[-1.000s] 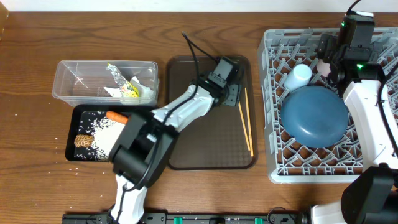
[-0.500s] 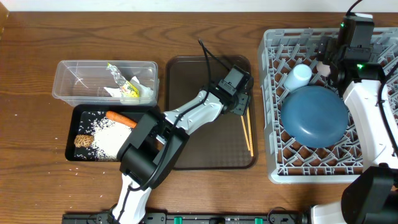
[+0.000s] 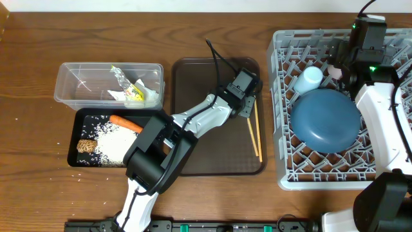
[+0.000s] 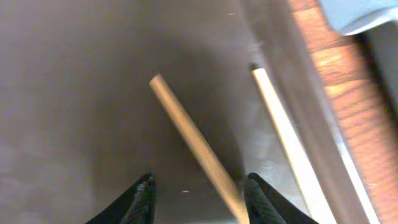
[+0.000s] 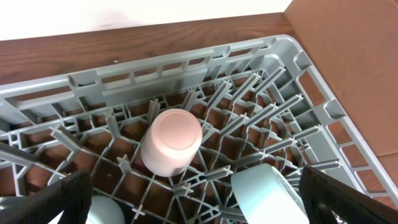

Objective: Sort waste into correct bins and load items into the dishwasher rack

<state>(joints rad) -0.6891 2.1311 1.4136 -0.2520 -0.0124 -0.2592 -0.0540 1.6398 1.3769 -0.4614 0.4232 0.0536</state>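
Left gripper (image 4: 198,198): fingers are held apart over the two chopsticks (image 4: 188,134), which are laid on the brown tray (image 3: 215,154). Right gripper (image 5: 205,199): fingers are spread above the pinkish-white cup (image 5: 171,140), which is seated in the dishwasher rack (image 5: 186,68).

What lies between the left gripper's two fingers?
In the left wrist view, one thin wooden chopstick runs into the open left gripper's gap, near one finger; the second chopstick lies outside it.

A robot lab bench: wooden table (image 3: 38,193) bearing a dishwasher rack (image 3: 310,169).
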